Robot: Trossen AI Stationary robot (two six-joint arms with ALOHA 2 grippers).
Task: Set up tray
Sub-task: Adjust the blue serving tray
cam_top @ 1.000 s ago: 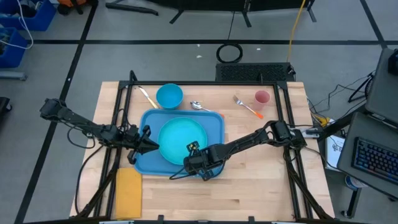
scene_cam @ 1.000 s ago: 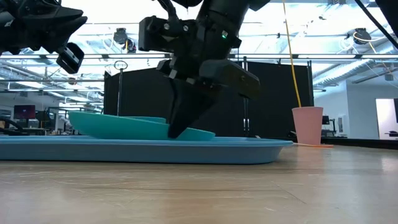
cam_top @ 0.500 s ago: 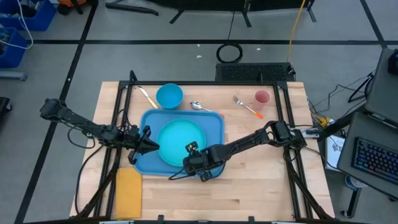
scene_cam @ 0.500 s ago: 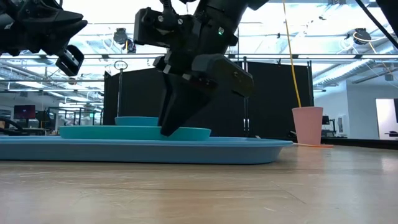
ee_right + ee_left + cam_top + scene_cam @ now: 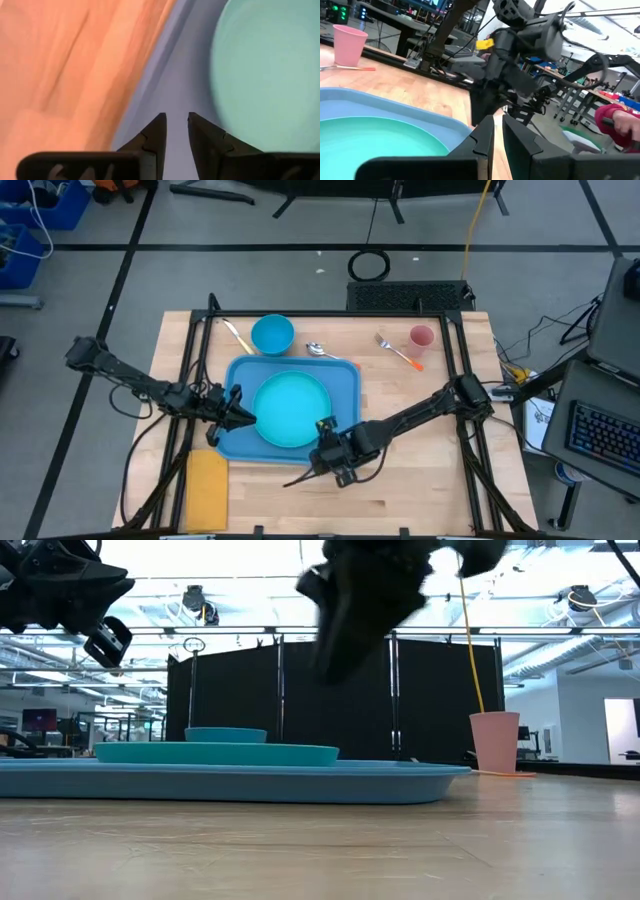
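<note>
The wooden table (image 5: 420,480) carries the blue tray (image 5: 345,385) a little left of its middle. The round teal plate (image 5: 291,409) lies flat inside the tray. From the plate, a small teal bowl (image 5: 272,334) is at 11 o'clock, a spoon (image 5: 318,349) at 1 o'clock, a pink cup (image 5: 421,337) at 2 o'clock and a yellow-orange napkin (image 5: 207,488) at 7 o'clock.

The right gripper (image 5: 333,460) is at 5 o'clock from the plate, over the near rim of the tray. Its fingers (image 5: 150,137) stand a small gap apart, with nothing between them. The left gripper (image 5: 240,411) is at 9 o'clock, at the edge of the plate; its fingers (image 5: 482,140) are almost together and hold nothing.

Only the low view shows the right gripper lifted clear above the tray. Only the left wrist view shows a person's hand (image 5: 620,122) in the room behind.
</note>
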